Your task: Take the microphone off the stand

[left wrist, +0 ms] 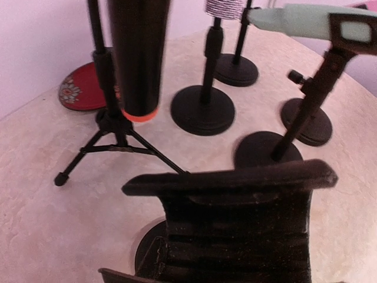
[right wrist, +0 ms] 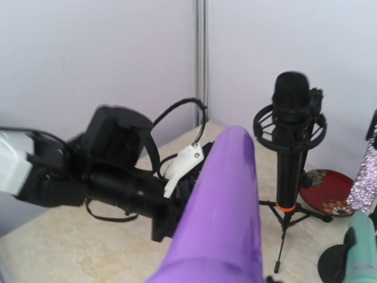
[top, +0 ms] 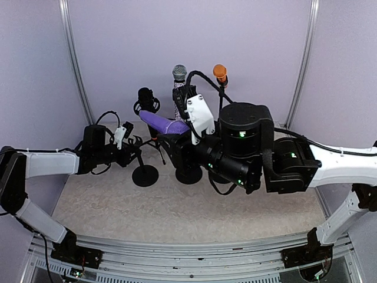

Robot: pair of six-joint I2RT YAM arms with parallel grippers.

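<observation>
The purple microphone [top: 160,123] lies tilted in the air, with my right gripper [top: 184,131] shut on its thick end. In the right wrist view the microphone [right wrist: 227,218] fills the foreground and hides the fingers; its narrow end points toward the back wall. The black stand [top: 145,175] has a round base, and my left gripper [top: 134,154] is shut on its pole. The microphone's tip hangs well above that gripper. In the left wrist view dark ribbed fingers [left wrist: 235,230] fill the bottom, with the stand's base [left wrist: 147,250] below them.
A black microphone on a tripod [top: 147,100] stands behind the left gripper. Further stands carry a glittery silver microphone [top: 179,73], an orange one [top: 220,72] and a pale green one [left wrist: 294,20]. A red dish [left wrist: 79,88] lies at the back. Walls enclose three sides.
</observation>
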